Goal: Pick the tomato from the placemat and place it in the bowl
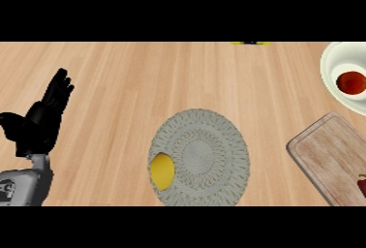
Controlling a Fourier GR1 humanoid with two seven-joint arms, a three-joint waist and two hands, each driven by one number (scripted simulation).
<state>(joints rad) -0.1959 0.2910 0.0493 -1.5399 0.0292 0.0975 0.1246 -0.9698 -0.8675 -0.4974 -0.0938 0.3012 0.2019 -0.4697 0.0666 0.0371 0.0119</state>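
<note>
We see the tomato (351,82) already sitting in the white bowl (330,72) at the far right edge of the head view, near the middle of the bowl's well; it looks round and dark red, so no clear long axis or pointing direction that we can tell. Just below the bowl, a wooden cutting board (330,162) lies tilted at the right, with a dark red item (362,185) cut off at its lower right edge, too little shown to name. Well left of the board sits the round grey woven placemat (201,158), with a yellow object (162,171) on its left rim, long axis running roughly up-down in view. Nothing covers the tomato. The left hand (39,125) shows at the left edge, fingers straight and pointing up, open, holding and touching nothing. We see no right hand
</note>
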